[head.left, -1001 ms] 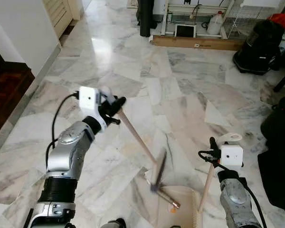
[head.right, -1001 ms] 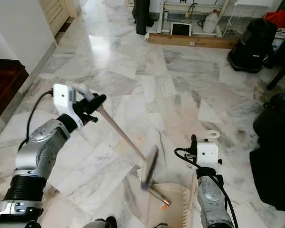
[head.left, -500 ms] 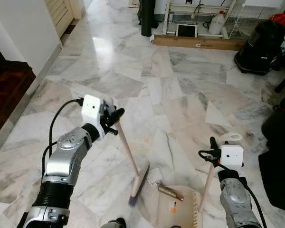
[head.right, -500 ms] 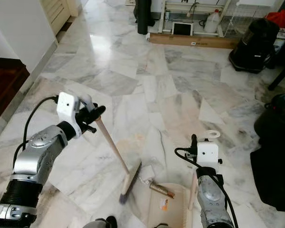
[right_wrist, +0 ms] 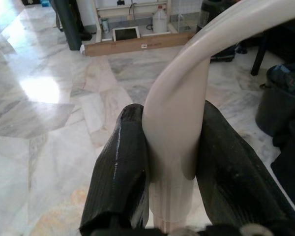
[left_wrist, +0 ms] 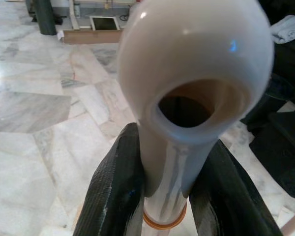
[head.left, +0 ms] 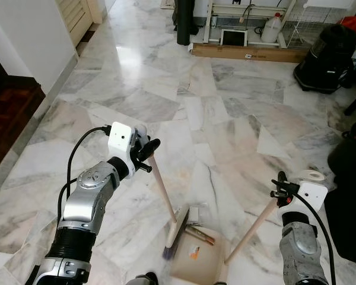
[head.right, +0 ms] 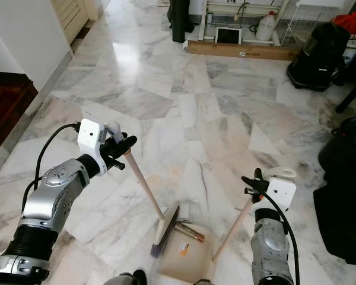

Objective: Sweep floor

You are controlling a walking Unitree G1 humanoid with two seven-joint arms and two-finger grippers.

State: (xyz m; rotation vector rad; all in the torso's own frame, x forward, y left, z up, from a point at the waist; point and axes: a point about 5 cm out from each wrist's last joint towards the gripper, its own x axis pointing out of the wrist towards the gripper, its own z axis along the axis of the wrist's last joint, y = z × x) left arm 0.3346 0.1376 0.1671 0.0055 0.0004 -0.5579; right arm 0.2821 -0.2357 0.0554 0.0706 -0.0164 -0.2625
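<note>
The left gripper (head.left: pixel 147 155) is clamped on the broom (head.left: pixel 164 196), whose bristles meet the dustpan (head.left: pixel 197 257) on the marble floor (head.left: pixel 225 119). The right gripper (head.left: pixel 283 191) grips the dustpan handle (head.left: pixel 253 228). A brown tube (head.left: pixel 200 234) and orange scrap (head.left: pixel 194 253) lie in the pan; a black bag (head.left: pixel 323 56) stands well apart.

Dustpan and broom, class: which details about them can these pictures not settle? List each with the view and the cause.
- Orange scrap in the pan: too small to identify.
- Broom bristles: blurred; floor contact unclear.
- Left wrist view: the broom's handle cap hides the floor beneath.
</note>
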